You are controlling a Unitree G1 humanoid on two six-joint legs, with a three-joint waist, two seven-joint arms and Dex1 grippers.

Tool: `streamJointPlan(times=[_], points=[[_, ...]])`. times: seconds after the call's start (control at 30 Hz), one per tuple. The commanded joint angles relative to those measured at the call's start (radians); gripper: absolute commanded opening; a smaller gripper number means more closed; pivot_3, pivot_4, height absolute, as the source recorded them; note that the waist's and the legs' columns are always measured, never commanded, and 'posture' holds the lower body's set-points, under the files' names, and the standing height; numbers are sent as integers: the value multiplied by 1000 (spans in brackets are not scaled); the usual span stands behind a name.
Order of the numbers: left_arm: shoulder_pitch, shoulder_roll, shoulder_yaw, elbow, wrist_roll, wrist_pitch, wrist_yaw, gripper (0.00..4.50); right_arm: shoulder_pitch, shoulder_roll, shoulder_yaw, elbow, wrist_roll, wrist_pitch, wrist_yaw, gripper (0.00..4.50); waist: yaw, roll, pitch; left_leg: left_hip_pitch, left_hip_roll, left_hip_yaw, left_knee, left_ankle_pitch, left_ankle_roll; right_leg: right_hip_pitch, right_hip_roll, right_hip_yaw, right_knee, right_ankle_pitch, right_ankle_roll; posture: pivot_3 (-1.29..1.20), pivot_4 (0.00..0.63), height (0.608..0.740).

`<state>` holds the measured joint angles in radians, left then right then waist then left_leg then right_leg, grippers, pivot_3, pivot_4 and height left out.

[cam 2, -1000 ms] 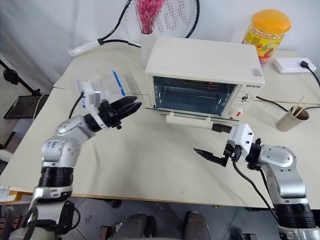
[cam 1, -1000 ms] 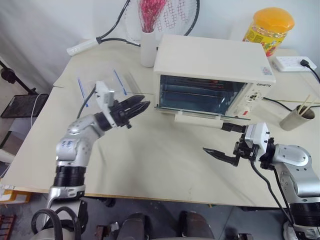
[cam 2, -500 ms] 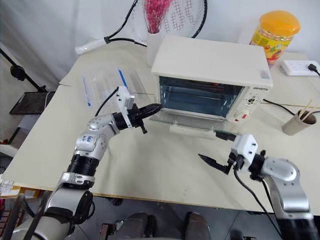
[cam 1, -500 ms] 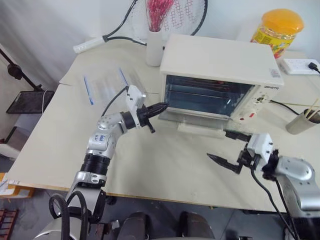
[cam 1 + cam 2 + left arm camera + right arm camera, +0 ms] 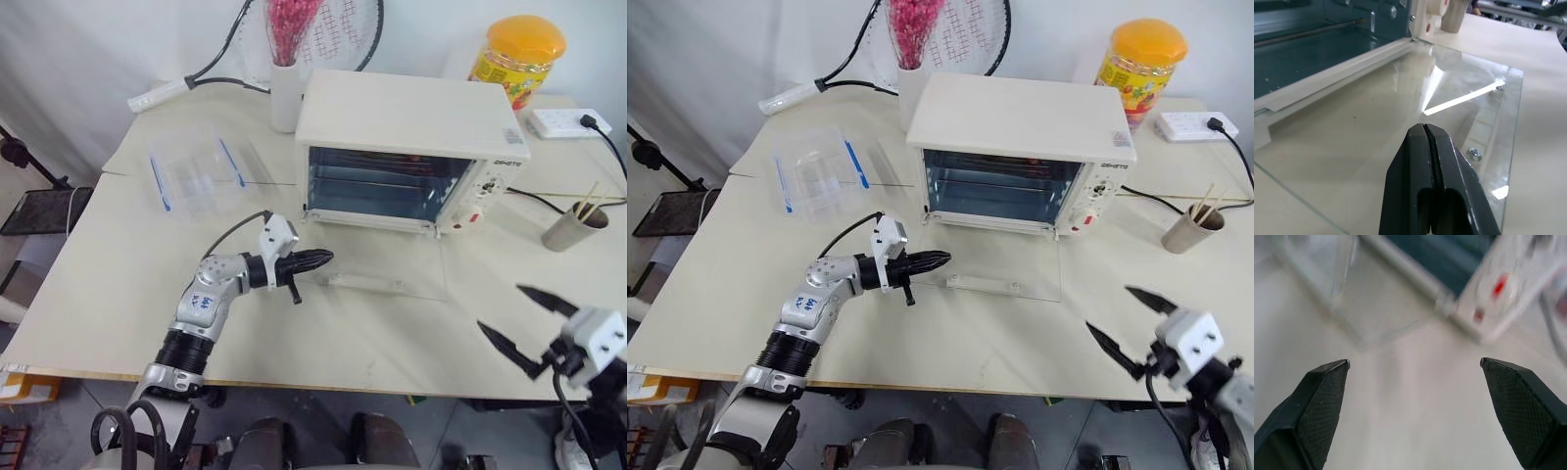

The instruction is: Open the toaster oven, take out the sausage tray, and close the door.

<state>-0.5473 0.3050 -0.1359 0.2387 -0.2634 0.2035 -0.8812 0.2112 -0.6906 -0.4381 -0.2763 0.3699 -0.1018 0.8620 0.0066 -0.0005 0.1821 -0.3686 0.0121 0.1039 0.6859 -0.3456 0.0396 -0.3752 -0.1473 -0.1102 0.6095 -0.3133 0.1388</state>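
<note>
Toaster oven (image 5: 411, 147) is sitting toward the back of the table (image 5: 118, 294), at roughly twelve o'clock from the robot. The door (image 5: 377, 266) is lying folded all the way down, flat on the tabletop in front of the open cavity, with its white bar handle (image 5: 364, 282) at the near edge, running across.

Left gripper (image 5: 325, 258) is pointing level toward three o'clock, fingers (image 5: 1427, 161) pressed together with nothing between them. From the head views its tip is sitting at the door's nine o'clock edge, just beside the handle's end; the wrist view is showing the tip low over the glass. Cannot tell whether it is touching the pane.

Right gripper (image 5: 529, 323) is held nearly level at about four o'clock, well apart from the oven and clear of the door, fingers spread wide and holding nothing. Its wrist camera is looking back at the control panel corner with the red marks.

Sausage tray: the cavity is showing only dim rack lines through the opening; cannot make out the tray itself.

A clear plastic container (image 5: 196, 174) with blue clips is lying at ten o'clock. A white vase (image 5: 283, 93) with red sprigs is standing just behind the oven's left corner, a yellow-lidded jar (image 5: 514, 54) at one o'clock, a cup (image 5: 573, 227) with sticks at two o'clock.
</note>
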Motion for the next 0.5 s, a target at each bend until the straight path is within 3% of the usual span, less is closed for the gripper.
streamJointPlan(times=[0.03,0.17,0.5], points=[[45,17,29,-87,-16,-2,9,10,-164,-10,130,-84,-77,76,-82,4500,-8,0,0,0,0,0,0,0,0,0,0,0,0,0,0,0,150,740],[124,36,102,-206,-106,50,12,514,-375,20,336,-62,-273,181,-189,4500,-8,0,0,-2,0,-2,0,0,0,-2,0,-1,1,0,-1,0,150,740],[318,115,235,-460,-199,90,58,3550,-831,149,649,396,-768,82,-511,4500,-13,0,0,-5,-2,-6,0,0,0,-2,-2,-5,0,0,-1,0,150,740]])
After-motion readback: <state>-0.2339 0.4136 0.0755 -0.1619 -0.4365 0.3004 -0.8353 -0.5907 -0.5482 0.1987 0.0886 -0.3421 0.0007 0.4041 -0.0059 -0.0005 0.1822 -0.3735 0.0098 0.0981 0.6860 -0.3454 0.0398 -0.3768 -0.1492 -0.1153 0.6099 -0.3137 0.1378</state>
